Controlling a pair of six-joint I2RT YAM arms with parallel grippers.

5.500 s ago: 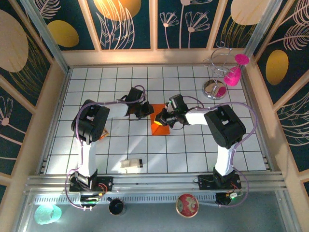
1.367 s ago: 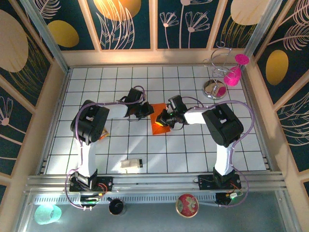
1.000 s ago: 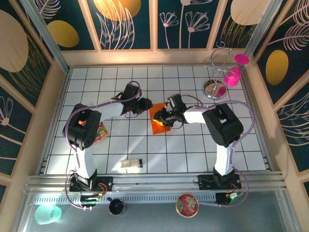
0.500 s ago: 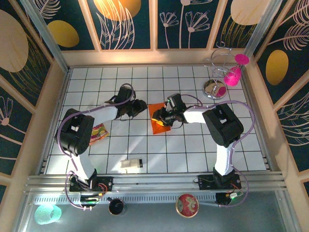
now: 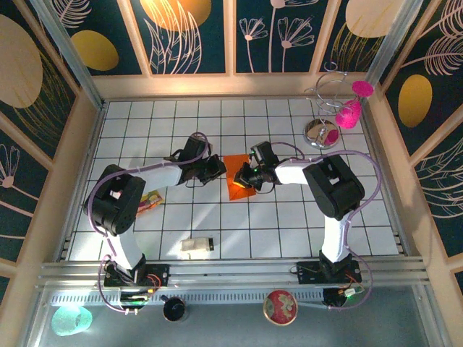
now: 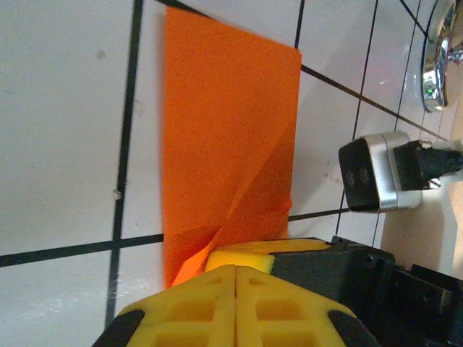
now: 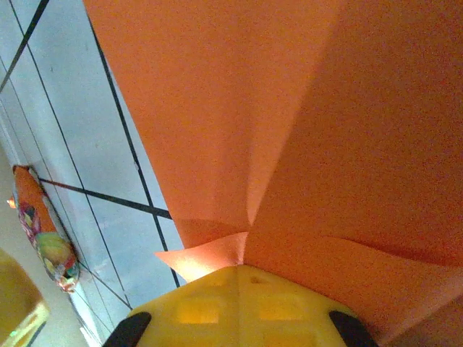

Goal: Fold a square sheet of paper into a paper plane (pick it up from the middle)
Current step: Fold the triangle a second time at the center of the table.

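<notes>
Top external shows the square sheet of paper, creased, near the tabletop centre. The left gripper is closed on nothing near its 9 o'clock edge, the right gripper on its 3 o'clock side. Most folds seemingly remain.

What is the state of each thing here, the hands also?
paper: partly folded, creased, flat on the tiles at its far end, raised near the hands
left hand: shut, tips at the paper's edge
right hand: shut on the paper
wrapper: crumpled, lying apart
</notes>
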